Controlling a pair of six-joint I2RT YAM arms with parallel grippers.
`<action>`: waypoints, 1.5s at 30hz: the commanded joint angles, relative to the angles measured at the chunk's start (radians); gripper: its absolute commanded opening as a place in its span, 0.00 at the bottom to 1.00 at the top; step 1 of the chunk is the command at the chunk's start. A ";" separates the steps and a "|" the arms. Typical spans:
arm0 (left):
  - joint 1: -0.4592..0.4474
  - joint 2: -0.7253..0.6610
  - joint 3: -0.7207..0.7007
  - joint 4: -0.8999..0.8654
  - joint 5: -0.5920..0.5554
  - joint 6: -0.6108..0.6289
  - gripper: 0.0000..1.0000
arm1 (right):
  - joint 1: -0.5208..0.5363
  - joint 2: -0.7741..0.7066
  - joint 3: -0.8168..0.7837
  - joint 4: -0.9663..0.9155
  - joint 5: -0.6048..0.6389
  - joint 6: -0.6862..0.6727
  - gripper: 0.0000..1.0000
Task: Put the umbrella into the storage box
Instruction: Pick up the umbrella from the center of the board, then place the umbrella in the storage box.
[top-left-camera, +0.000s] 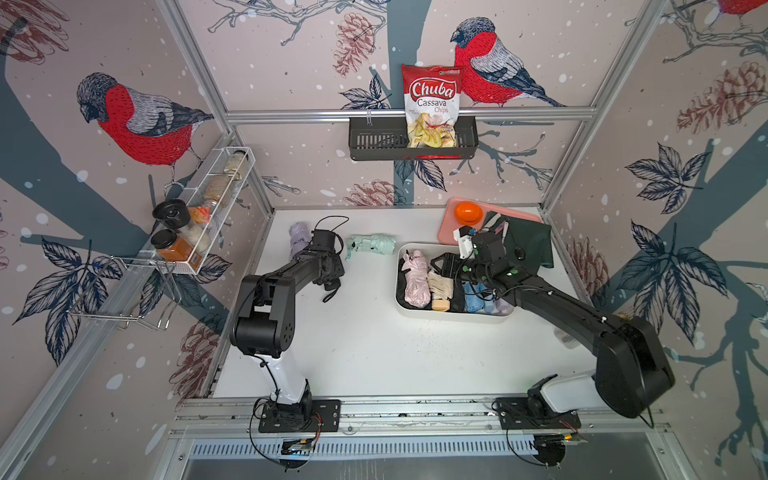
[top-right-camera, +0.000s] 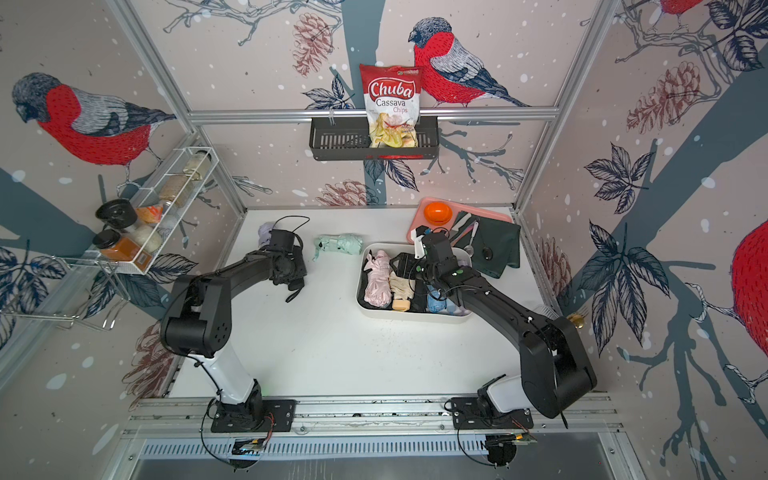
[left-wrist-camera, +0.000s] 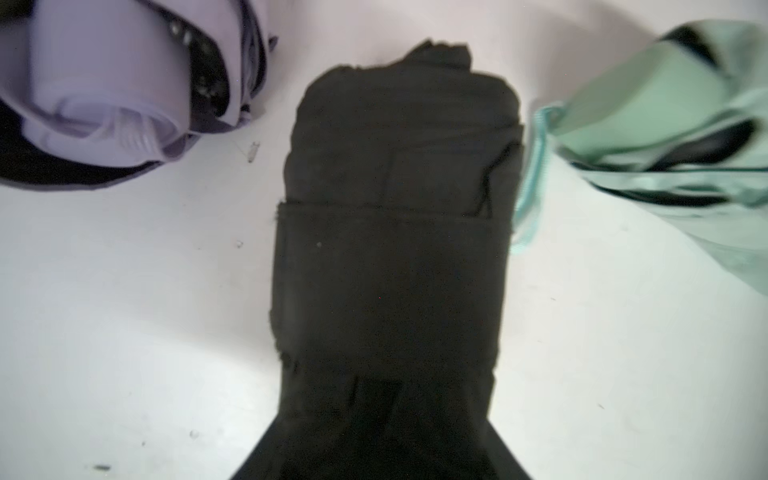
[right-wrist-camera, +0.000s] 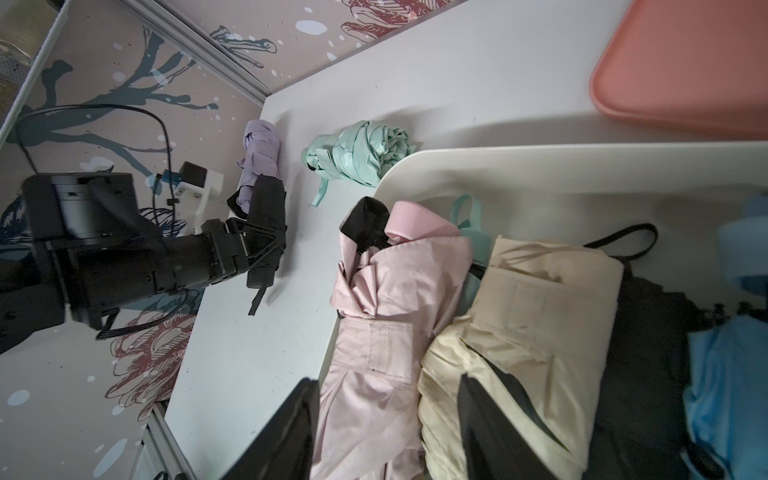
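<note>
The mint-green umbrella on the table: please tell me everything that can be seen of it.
The mint-green umbrella is folded into a short, loosely wrapped bundle of thin fabric, with dark lining showing in some folds. Its blocky handle points toward the black umbrella, and a narrow strap trails from it onto the white table. It lies flat outside the storage box, near its corner; contact there is hidden. Only the table visibly touches it.

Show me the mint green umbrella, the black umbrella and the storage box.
mint green umbrella (top-left-camera: 372, 243): in a top view, middle of its folded canopy.
black umbrella (left-wrist-camera: 395, 208): left wrist view, its wrapped fabric.
storage box (right-wrist-camera: 540, 166): right wrist view, its bare cream wall.
</note>
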 joint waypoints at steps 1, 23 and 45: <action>-0.054 -0.084 -0.021 0.045 0.011 -0.021 0.42 | 0.001 0.004 -0.005 0.080 0.029 0.059 0.57; -0.429 -0.405 -0.142 0.357 0.194 0.033 0.43 | 0.106 0.083 0.181 0.196 0.038 0.090 0.80; -0.478 -0.338 -0.101 0.396 0.252 0.028 0.43 | 0.156 0.284 0.335 0.149 0.001 0.070 0.64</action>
